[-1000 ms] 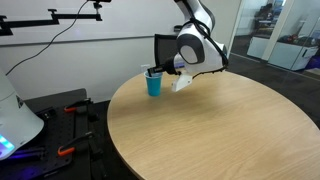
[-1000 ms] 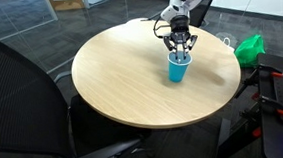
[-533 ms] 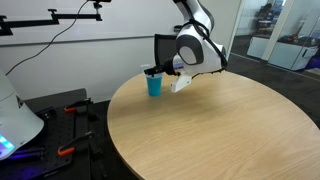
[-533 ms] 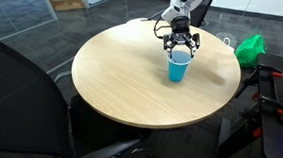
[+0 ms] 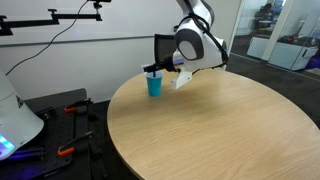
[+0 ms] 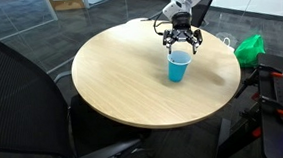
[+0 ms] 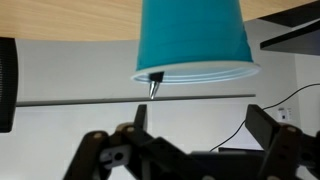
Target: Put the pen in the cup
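Note:
The blue cup (image 5: 154, 85) (image 6: 180, 67) stands upright near the edge of the round wooden table (image 5: 215, 130) (image 6: 122, 80). The wrist view is upside down, so there the cup (image 7: 192, 38) hangs from the top edge. The silver tip of the pen (image 7: 155, 87) pokes just past the cup's pale rim, with the rest of it inside. My gripper (image 5: 155, 68) (image 6: 181, 44) (image 7: 200, 125) hovers directly above the cup, open, with nothing between its fingers. I can just make out the pen in an exterior view.
A black office chair (image 6: 38, 106) stands at the table's near side. A green object (image 6: 248, 49) lies beyond the table's edge. A dark chair back (image 5: 163, 47) stands behind the cup, and white equipment (image 5: 15, 120) sits off the table.
The jaws have opened from nearly shut to wide. The gripper has lifted slightly above the cup, and the pen is no longer between the fingers but rests in the cup.

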`<action>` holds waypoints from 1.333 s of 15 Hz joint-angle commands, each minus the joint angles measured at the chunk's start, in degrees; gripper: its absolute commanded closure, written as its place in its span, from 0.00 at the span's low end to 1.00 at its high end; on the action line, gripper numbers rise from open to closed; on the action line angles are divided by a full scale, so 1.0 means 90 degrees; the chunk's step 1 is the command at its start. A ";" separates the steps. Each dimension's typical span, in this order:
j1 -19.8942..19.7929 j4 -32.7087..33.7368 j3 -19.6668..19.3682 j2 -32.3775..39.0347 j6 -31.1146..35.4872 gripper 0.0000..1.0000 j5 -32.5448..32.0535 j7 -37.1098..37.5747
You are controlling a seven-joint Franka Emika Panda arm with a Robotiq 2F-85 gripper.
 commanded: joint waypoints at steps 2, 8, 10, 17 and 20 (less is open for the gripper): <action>0.0010 -0.0520 0.0011 -0.0627 0.0104 0.00 0.0046 -0.0199; 0.0121 -0.1068 -0.0016 -0.1414 0.0248 0.00 0.0082 -0.0245; 0.0172 -0.1248 -0.0026 -0.1702 0.0264 0.00 0.0071 -0.0277; 0.0397 -0.1991 -0.0038 -0.2799 0.0427 0.00 0.0201 -0.0400; 0.0067 -0.2179 0.0565 -0.3249 0.0612 0.00 0.0301 -0.0209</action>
